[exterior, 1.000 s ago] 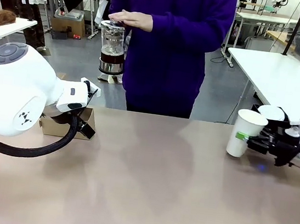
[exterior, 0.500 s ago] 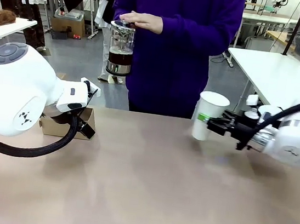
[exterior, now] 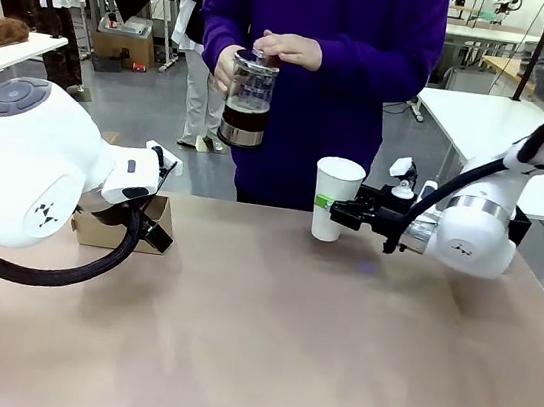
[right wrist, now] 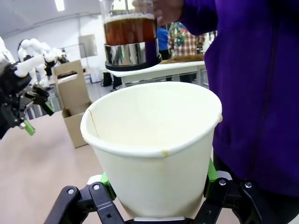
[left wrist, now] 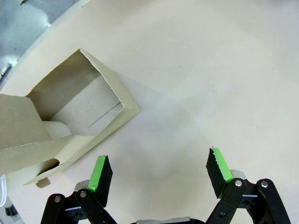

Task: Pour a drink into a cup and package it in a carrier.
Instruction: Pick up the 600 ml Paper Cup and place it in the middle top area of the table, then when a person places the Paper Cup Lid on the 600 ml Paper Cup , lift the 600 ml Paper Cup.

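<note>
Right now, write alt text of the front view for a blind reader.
The right gripper holds an open white paper cup upright near the table's far edge, beside a person in purple holding a glass jug of dark drink. At left, the left arm partly hides a brown cardboard carrier.

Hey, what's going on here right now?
The right claw grips a lidless cup and holds it out toward a person, who holds a jug of dark drink. Nothing is pouring yet. The left claw hangs open over the table beside the carrier.
</note>
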